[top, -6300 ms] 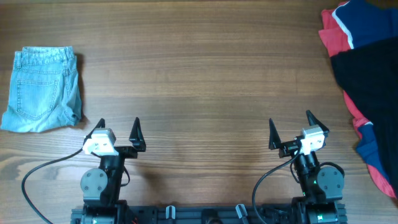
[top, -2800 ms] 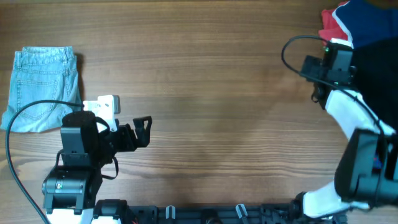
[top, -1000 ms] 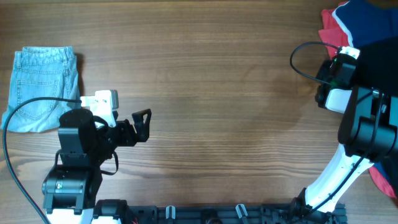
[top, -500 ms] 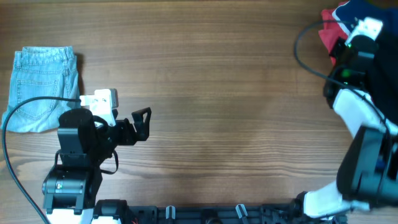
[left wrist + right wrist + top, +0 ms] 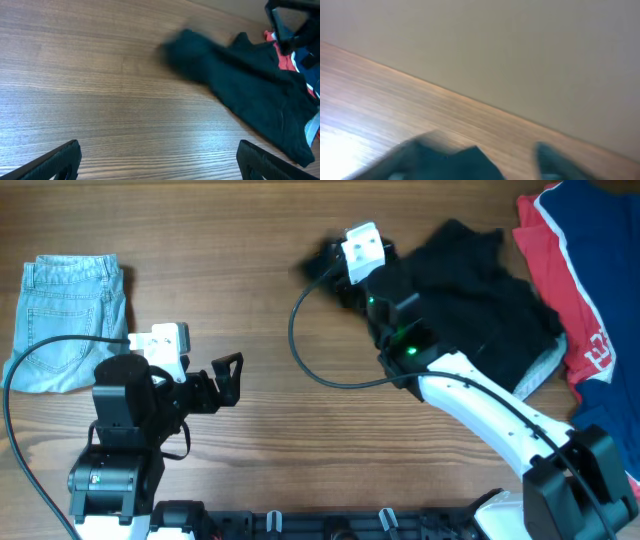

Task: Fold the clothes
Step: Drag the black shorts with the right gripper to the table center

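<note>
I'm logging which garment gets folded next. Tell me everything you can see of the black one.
The black garment is matte, crumpled fabric, sprawled unfolded on the table, upper right of centre. A pale grey edge shows at its lower right. Its right side meets the red-and-blue clothes; its left end is blurred under the right arm.

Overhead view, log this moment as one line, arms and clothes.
right end effector: at black garment edge, blurred, grip unclear | left end effector: open, empty | denim shorts: folded, left | red-blue garment: right edge
</note>
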`<state>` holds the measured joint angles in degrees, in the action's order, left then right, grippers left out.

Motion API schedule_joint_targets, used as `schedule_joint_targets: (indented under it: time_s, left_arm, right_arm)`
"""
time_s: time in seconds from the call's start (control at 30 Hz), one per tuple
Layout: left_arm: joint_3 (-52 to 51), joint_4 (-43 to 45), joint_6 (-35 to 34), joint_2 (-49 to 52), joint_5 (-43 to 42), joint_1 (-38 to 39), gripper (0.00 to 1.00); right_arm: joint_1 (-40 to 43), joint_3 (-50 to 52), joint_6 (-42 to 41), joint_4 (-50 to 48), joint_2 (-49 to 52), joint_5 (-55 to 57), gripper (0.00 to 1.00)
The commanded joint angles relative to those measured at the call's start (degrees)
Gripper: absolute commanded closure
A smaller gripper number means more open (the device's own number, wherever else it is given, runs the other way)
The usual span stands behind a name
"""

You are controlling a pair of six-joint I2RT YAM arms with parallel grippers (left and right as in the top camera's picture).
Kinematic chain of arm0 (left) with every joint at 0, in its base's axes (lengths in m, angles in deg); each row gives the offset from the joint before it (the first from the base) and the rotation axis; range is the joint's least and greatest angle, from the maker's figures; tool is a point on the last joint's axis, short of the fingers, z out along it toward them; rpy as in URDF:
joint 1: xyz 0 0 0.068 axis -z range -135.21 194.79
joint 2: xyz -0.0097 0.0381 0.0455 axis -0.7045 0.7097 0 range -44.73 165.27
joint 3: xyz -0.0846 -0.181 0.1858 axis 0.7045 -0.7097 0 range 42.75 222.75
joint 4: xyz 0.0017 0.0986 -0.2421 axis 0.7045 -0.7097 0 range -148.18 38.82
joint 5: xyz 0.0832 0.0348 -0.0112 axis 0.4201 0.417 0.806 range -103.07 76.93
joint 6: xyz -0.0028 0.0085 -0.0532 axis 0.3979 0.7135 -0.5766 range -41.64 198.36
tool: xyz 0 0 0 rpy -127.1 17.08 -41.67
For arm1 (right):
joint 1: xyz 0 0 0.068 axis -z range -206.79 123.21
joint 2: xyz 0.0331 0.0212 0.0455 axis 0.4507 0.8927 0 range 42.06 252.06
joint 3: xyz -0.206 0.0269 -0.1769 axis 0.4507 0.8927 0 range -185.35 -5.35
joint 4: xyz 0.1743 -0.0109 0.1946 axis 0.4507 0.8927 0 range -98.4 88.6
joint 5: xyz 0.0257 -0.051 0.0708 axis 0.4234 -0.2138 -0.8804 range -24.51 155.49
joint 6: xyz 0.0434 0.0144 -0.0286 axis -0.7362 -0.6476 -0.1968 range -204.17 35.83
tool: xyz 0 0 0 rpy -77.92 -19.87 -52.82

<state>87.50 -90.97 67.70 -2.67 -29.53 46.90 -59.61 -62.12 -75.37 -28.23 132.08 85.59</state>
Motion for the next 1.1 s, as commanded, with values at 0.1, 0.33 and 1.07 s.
schedule_joint_targets:
  time_s: [0.1,0.33,1.07]
  left_arm:
    - [1.07,0.2,-0.33,-0.04,-1.11,-0.37,0.0]
    - [1.07,0.81,-0.35,-0.04,-1.11,-0.37,0.0]
    - [1.05,0.17,-0.57,4.04,-1.11,-0.37,0.0]
  right_arm:
    - [5.35,-0.94,-7.58,16.28,-5.55,20.55,0.0]
    - [27.8,-0.9,-26.18,41.05,-5.81,1.79,0.0]
    - [47.15,-0.31,-16.02,36.72,13.86,-3.87,0.06]
